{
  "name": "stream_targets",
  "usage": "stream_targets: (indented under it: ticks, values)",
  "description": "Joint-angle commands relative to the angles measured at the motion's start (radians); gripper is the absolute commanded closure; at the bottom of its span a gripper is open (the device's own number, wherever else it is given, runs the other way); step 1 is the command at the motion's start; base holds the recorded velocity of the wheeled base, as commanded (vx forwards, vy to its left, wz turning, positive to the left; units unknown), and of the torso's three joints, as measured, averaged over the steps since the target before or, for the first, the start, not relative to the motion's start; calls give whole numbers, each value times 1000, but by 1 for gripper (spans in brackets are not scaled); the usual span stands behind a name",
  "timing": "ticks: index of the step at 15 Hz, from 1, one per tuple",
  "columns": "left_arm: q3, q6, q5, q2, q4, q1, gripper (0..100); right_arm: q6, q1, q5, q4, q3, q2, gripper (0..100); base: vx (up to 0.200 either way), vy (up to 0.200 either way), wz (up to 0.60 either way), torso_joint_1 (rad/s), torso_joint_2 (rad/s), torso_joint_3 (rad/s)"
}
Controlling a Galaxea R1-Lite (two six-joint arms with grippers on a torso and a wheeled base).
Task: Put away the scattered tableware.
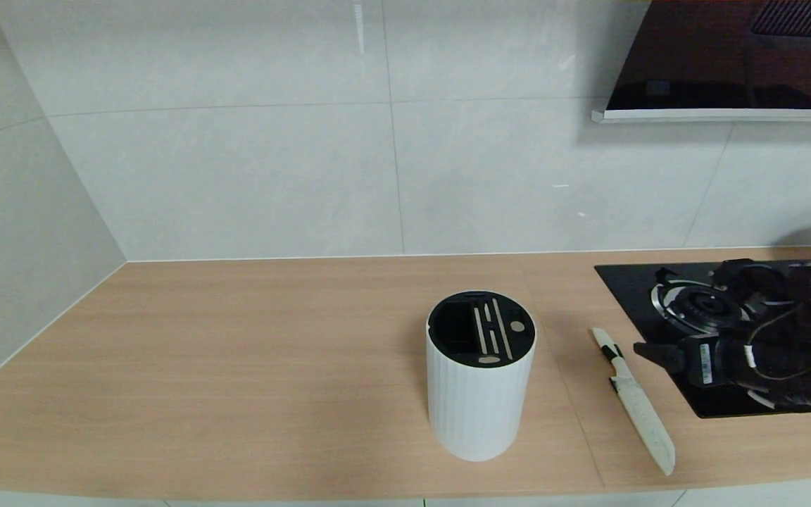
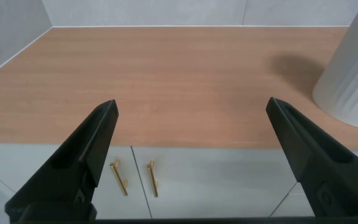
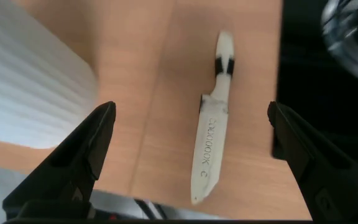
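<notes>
while the knife [image 1: 634,401] lies flat on the wooden counter [image 1: 236,366] in the lower right of the head view, you can see its black-banded handle pointing toward the tiled wall and its speckled white blade toward the front edge. it sits between the white ribbed holder [image 1: 479,380] and the black hob [image 1: 659,296], touching neither. the holder stands upright just right of the frame's centre, its black slotted top facing up.

your right gripper [image 3: 190,124] hovers at the right edge of the head view, over the hob's near corner and just beside the knife. its jaws are spread wide, and its wrist view shows the knife below and between the fingers [image 3: 79,168], not gripped.

your left gripper [image 2: 191,106] hangs over the counter's front edge with its jaws wide apart and nothing held, above cabinet doors with gold handles [image 2: 135,177].
</notes>
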Motion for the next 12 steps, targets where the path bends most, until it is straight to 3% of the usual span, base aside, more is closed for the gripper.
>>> stream_targets:
  ticks: [1, 4, 12]
  values:
    - [0, 0, 0, 0, 0, 0, 0, 0, 9, -10, -36, -6, 167, 0, 0, 0, 0, 0, 0, 0]
    - [0, 0, 0, 0, 0, 0, 0, -14, 6, -85, -258, 2, 399, 0, 0, 0, 0, 0, 0, 0]
    - [0, 0, 0, 0, 0, 0, 0, -12, -19, -96, -493, -3, 592, 0, 0, 0, 0, 0, 0, 0]
